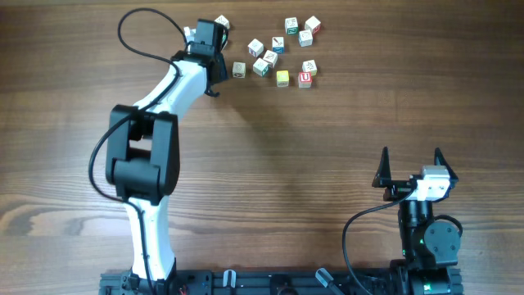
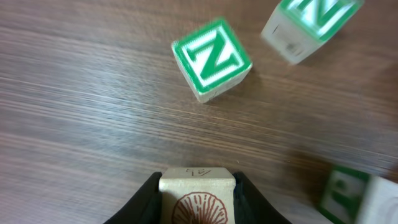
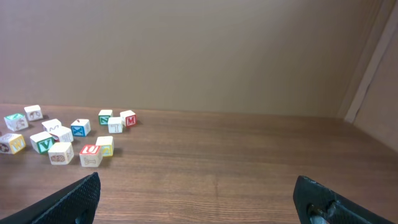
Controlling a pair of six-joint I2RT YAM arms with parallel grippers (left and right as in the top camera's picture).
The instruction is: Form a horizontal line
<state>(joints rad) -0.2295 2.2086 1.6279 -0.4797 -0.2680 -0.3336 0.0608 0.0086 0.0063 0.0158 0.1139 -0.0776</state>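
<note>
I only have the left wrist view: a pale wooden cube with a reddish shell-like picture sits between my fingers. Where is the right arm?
Observer: The right gripper is parked at the wooden table's near right, jaws wide, holding nothing.
Operator: Any yellow cube around?
Observer: Yes, a small yellow wooden cube lies beside a red-lettered U cube.
Operator: Where is my gripper against the group?
Observer: The left gripper is at the left end of the scattered wooden cubes.

Even soft light from overhead, faint short shadows on worktop (image 1: 286,164). Left wrist view: green N cube (image 2: 211,59) motion-blurred, picture cube (image 2: 198,199) between my fingers (image 2: 146,202) sharp.
</note>
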